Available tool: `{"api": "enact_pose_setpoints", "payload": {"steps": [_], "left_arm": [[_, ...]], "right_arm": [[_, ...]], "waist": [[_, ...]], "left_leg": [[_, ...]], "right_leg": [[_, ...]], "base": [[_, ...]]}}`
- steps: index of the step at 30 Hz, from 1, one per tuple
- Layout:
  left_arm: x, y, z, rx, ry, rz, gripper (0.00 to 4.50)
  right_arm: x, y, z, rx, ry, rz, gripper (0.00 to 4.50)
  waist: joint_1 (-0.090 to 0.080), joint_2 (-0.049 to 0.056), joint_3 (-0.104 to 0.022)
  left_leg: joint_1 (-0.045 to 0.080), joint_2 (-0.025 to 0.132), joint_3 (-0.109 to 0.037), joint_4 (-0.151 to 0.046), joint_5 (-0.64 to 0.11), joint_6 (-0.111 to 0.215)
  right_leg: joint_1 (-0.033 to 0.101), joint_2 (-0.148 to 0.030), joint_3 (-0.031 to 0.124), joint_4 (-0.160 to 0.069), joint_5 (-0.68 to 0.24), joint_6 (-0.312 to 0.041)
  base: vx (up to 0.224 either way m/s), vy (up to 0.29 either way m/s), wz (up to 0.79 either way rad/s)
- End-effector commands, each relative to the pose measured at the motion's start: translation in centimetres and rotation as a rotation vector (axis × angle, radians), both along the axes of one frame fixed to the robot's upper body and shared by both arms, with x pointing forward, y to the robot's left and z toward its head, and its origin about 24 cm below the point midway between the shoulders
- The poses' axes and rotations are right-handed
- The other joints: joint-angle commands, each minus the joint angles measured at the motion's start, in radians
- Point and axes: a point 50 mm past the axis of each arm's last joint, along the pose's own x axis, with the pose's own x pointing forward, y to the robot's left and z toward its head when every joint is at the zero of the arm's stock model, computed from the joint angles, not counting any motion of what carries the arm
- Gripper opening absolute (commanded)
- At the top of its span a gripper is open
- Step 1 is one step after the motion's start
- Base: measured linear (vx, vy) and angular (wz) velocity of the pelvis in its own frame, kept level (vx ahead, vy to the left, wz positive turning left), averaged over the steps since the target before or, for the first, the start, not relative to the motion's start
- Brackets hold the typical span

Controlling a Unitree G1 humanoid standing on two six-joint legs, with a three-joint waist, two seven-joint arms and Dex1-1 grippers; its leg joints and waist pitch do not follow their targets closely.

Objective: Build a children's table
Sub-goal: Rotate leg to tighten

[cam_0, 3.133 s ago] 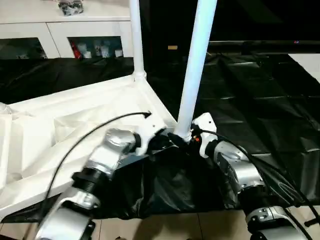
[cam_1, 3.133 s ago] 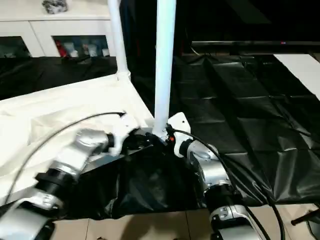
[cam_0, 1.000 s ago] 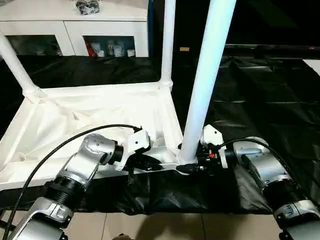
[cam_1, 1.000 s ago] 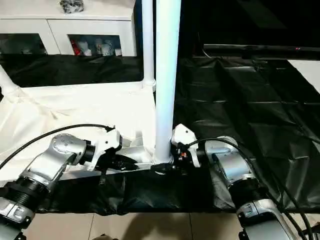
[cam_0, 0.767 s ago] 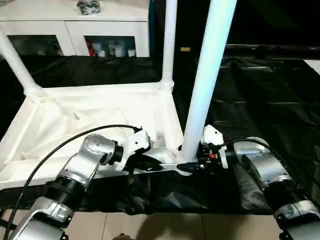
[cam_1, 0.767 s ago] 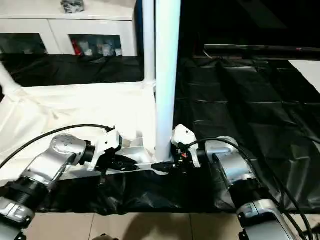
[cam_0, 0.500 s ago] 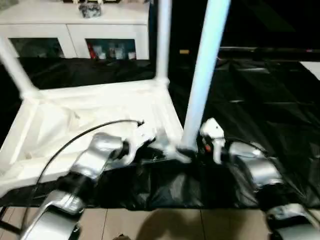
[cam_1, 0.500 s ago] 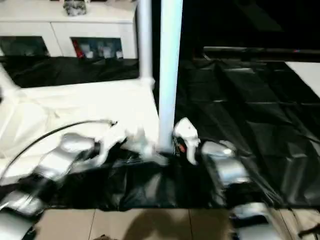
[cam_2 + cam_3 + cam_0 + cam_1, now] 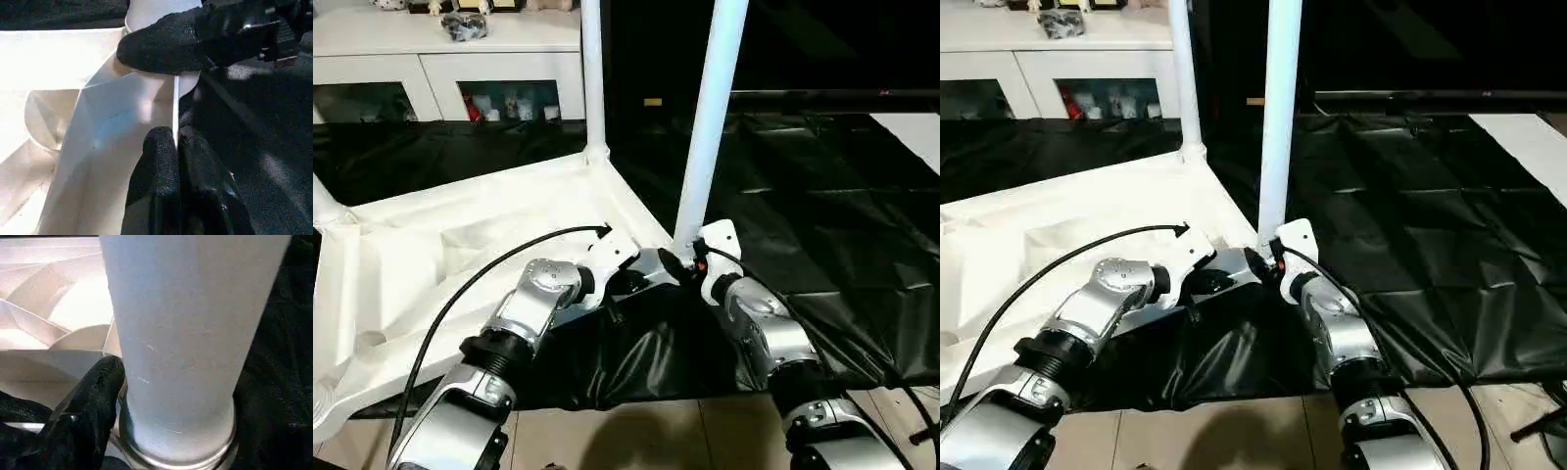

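Observation:
The white tabletop [image 9: 460,235] lies upside down on black sheeting, ribbed underside up. A long white leg [image 9: 707,127] stands in its near right corner socket. A second leg [image 9: 592,78] rises from the far right corner and a third [image 9: 325,204] from the far left. My left gripper [image 9: 636,279] is shut on the tabletop's thin rim [image 9: 175,105] beside that socket, its fingers [image 9: 159,166] pinching the edge. My right gripper [image 9: 683,262] clasps the near leg's base [image 9: 186,357]; one black finger [image 9: 93,391] presses against it and the other is hidden.
A white cabinet [image 9: 440,69] with glass doors stands at the back with small items on top. Black sheeting [image 9: 822,215] covers the work table to the right. Bare tiled floor [image 9: 636,441] runs along the near edge. A black cable [image 9: 489,279] arcs over my left forearm.
The whole picture has shifted and turned, so the camera moved. Both grippers stay at the near right corner with the same holds on the rim and the leg.

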Motion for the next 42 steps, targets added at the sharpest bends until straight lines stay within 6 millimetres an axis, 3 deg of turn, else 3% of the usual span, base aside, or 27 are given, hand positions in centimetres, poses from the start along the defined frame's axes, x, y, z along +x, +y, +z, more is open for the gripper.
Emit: {"api": "enact_pose_setpoints", "payload": {"steps": [1,3,5,12,13,15,18,26,31,35,38,40,41,42], "left_arm": [[-0.2,-1.8,1.0,-0.046,-0.053,-0.103,0.0],[-0.5,-0.8,1.1,-0.05,-0.038,-0.15,0.0],[-0.8,-0.3,1.2,-0.062,-0.035,-0.202,0.0],[-2.0,1.6,1.4,-0.065,0.012,-0.347,0.0],[-2.0,1.8,1.4,-0.062,0.018,-0.361,0.0],[-2.3,2.2,1.5,-0.065,0.031,-0.396,0.0],[-2.4,2.6,1.6,-0.066,0.051,-0.431,0.0],[-2.4,2.8,2.0,-0.071,0.08,-0.467,0.0],[-2.5,3.0,2.0,-0.076,0.094,-0.475,0.0],[-2.4,3.1,1.8,-0.069,0.091,-0.458,0.0],[-1.7,2.9,1.7,-0.058,0.06,-0.366,0.0],[-1.0,2.7,1.7,-0.049,0.033,-0.279,0.0],[-0.3,2.5,1.7,-0.039,0.01,-0.2,0.0],[-0.3,2.5,1.7,-0.039,0.01,-0.2,0.0]], "right_arm": [[-1.5,3.9,0.1,0.061,0.015,0.289,3.77],[-1.9,2.8,0.2,0.014,0.001,0.385,3.84],[-2.3,2.1,0.2,-0.011,-0.009,0.466,3.84],[-3.7,-0.4,0.3,-0.068,0.002,0.724,3.84],[-3.9,-0.7,0.4,-0.076,0.009,0.76,3.84],[-4.1,-1.0,0.5,-0.084,0.022,0.811,3.84],[-4.2,-1.2,0.9,-0.093,0.033,0.879,3.84],[-4.6,-0.7,1.1,-0.107,0.059,0.997,3.14],[-4.9,-0.8,1.0,-0.097,0.082,1.027,2.88],[-4.8,-0.9,0.9,-0.085,0.084,1.007,2.72],[-4.4,-0.7,0.8,-0.059,0.07,0.926,2.68],[-3.7,-0.4,0.6,-0.061,0.051,0.817,2.67],[-2.9,-0.2,0.4,-0.076,0.032,0.695,2.67],[-2.9,-0.2,0.4,-0.076,0.032,0.695,2.67]], "waist": [[-0.004,-0.002,-0.042],[0.002,-0.007,-0.044],[0.009,-0.01,-0.048],[0.028,-0.017,-0.055],[0.031,-0.015,-0.055],[0.048,-0.01,-0.064],[0.052,-0.008,-0.064],[0.06,-0.013,-0.055],[0.062,-0.011,-0.056],[0.063,-0.007,-0.059],[0.062,-0.014,-0.058],[0.063,-0.014,-0.054],[0.059,-0.017,-0.048],[0.056,-0.016,-0.047]], "left_leg": [[0.02,0.03,-0.022,-0.082,-0.519,0.014],[0.011,0.031,-0.018,-0.082,-0.476,0.029],[0.003,0.036,-0.015,-0.083,-0.4,0.039],[-0.004,0.036,0.003,-0.061,-0.264,0.081],[-0.004,0.038,0.004,-0.06,-0.258,0.085],[-0.002,0.041,0.007,-0.054,-0.188,0.095],[-0.002,0.043,0.008,-0.051,-0.165,0.102],[0.005,0.047,0.007,-0.062,-0.268,0.049],[0.001,0.046,0.007,-0.062,-0.253,0.046],[0.0,0.046,0.007,-0.059,-0.232,0.049],[0.001,0.046,0.009,-0.059,-0.239,0.05],[0.004,0.046,0.009,-0.061,-0.265,0.044],[0.007,0.043,0.01,-0.062,-0.288,0.033],[0.014,0.04,0.006,-0.063,-0.315,0.011]], "right_leg": [[0.016,-0.053,0.019,-0.087,-0.562,-0.091],[0.023,-0.056,0.027,-0.08,-0.531,-0.099],[0.031,-0.06,0.035,-0.066,-0.447,-0.138],[0.031,-0.052,0.046,-0.033,-0.292,-0.21],[0.029,-0.051,0.047,-0.03,-0.282,-0.215],[0.032,-0.05,0.047,-0.014,-0.174,-0.243],[0.034,-0.046,0.042,-0.005,-0.101,-0.27],[0.031,-0.052,0.043,-0.022,-0.285,-0.224],[0.034,-0.053,0.043,-0.021,-0.282,-0.215],[0.035,-0.051,0.042,-0.015,-0.232,-0.228],[0.033,-0.05,0.042,-0.017,-0.24,-0.229],[0.03,-0.052,0.042,-0.023,-0.293,-0.218],[0.024,-0.054,0.043,-0.031,-0.362,-0.201],[0.022,-0.058,0.041,-0.04,-0.448,-0.177]], "base": [[0.0,0.0,0.0],[0.0,0.0,0.0],[0.0,0.0,0.0],[0.033,-0.024,0.03],[0.0,0.0,0.0],[0.057,-0.037,0.02],[0.024,-0.011,0.01],[0.0,0.0,0.0],[0.0,0.0,0.0],[0.0,0.0,0.0],[0.0,0.0,0.0],[0.0,0.0,0.0],[0.0,0.0,0.0],[0.0,0.0,0.0]]}}
